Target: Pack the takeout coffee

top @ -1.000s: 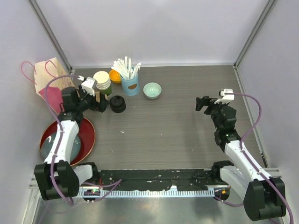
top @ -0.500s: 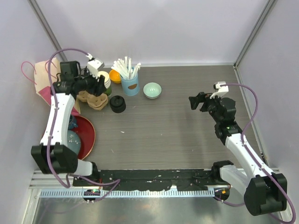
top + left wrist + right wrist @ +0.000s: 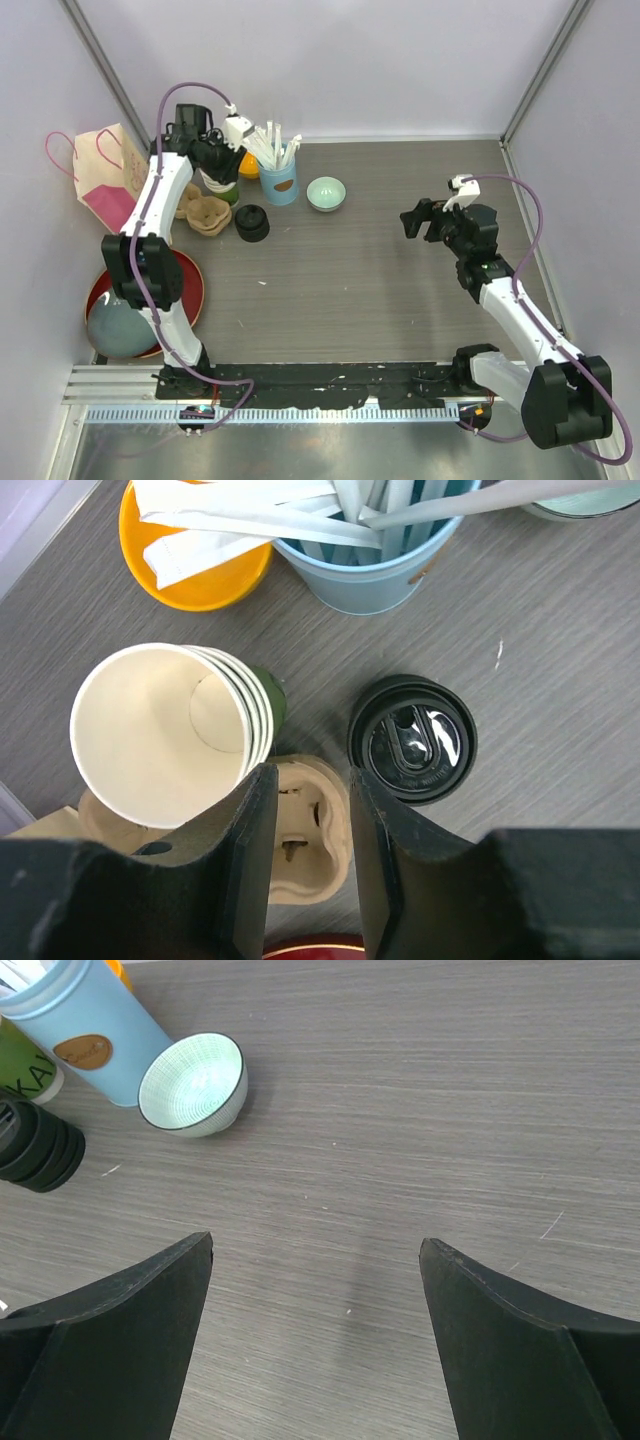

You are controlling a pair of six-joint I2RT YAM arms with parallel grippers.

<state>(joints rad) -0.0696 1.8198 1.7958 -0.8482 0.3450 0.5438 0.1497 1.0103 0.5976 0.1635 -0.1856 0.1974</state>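
The takeout coffee cups (image 3: 160, 730) are nested in a stack, dark green outside and cream inside, at the back left of the table. Beside them lies a stack of black lids (image 3: 412, 738), which also shows from above (image 3: 251, 222). My left gripper (image 3: 310, 772) hangs high over this spot, its jaws narrowed but apart, with nothing between them. Far below the gap lies a cardboard cup carrier (image 3: 305, 830). My right gripper (image 3: 315, 1243) hovers wide open over bare table at the right (image 3: 415, 220).
A blue cup of white straws (image 3: 278, 180), an orange bowl (image 3: 247, 163) and a pale green bowl (image 3: 326, 193) stand along the back. A paper bag (image 3: 105, 175) leans at the far left. A red tray (image 3: 185, 285) with a grey plate (image 3: 115, 335) sits front left.
My left arm has swung from beside the carrier back over the cups, and its jaws have narrowed. My right gripper has drifted slightly left, still open.
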